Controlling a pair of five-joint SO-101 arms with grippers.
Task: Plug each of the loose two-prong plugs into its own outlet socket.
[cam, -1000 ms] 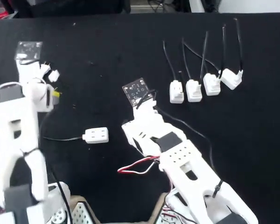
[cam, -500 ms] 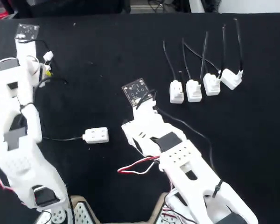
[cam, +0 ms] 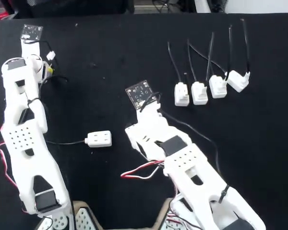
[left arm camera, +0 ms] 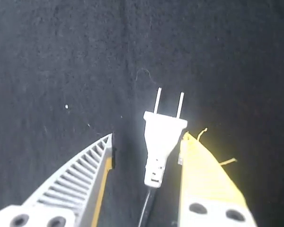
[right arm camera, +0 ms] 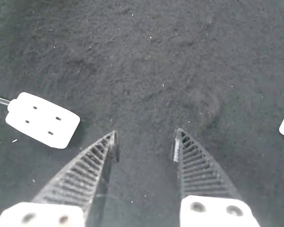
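Socket (cam: 98, 139) is lying toward the near side of the cloth (cam: 110, 48) in the high view, between left arm (cam: 24, 139) and right arm (cam: 182, 163). Four other sockets are sitting in a row far to the right, cords trailing away, well apart from the socket. Left arm is standing stretched toward the far left corner, also well apart from the socket, so any carry is looking long. A trailing cord could be snagging or tugging the light socket off its spot. In the left wrist view, left gripper (left arm camera: 146, 137) is standing part open around a plug (left arm camera: 163, 130), prongs pointing away. The plug body is touching the yellow-taped finger, and a clear gap is showing on the ribbed side. It is not clamped, I judge, and I cannot tell whether it is resting on the cloth. Closing from here is risking a sideways shove or a twist, and skewed prongs would be missing the slots. In the right wrist view, right gripper (right arm camera: 146, 134) is hanging part open over cloth, holding nothing, with the socket (right arm camera: 42, 119) near, off to one side. Nothing is bracing the socket, so an insertion push would likely be sliding it away.
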